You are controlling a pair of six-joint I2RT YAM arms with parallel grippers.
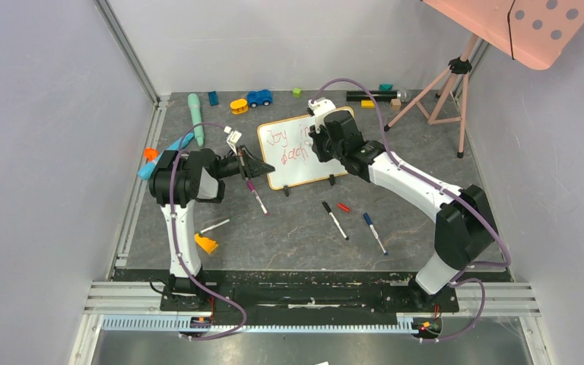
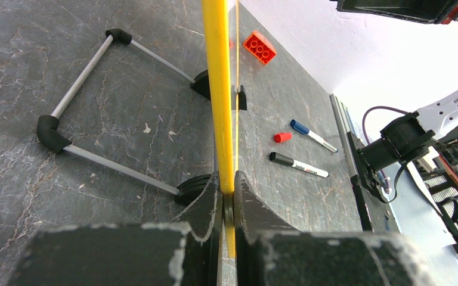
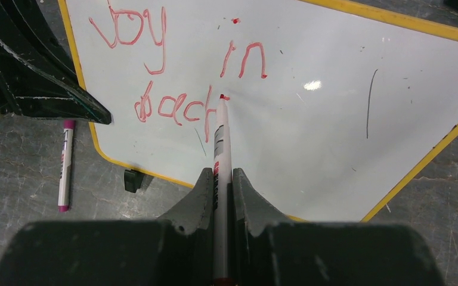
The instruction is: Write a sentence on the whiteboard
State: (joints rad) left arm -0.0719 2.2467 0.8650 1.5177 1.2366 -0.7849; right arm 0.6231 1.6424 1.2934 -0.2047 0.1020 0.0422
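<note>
Gripping the red marker [image 3: 220, 137] by its barrel, the right pincer [image 3: 219, 179] is clamped nearly closed, and the red tip points away from it at the whiteboard [image 3: 334, 149]. The tip sits at the top of a vertical stroke at the end of the second line. You cannot confirm from these views whether it presses the surface or hovers just off it.

The sentence [image 3: 182, 109] reads "Joy in" on the upper line and roughly "ach" below, so treat the task as partly done. The left pincer [image 2: 226, 190] is closed on the whiteboard's left edge, bracing it. The whiteboard stands tilted on its black clip feet [image 3: 132, 179], toward the far middle of the counter [image 3: 12, 179], between the two pincers.

To perform this step well:
- Apply light, even pressure so the line does not break.
- Work in short strokes to the right, into the bare white area.
- Match letter height to "Joy in".
- Do not relax the left grip; the board would likely slide.
- Avoid the purple-capped marker [image 3: 65, 164] lying just left of the board.
</note>
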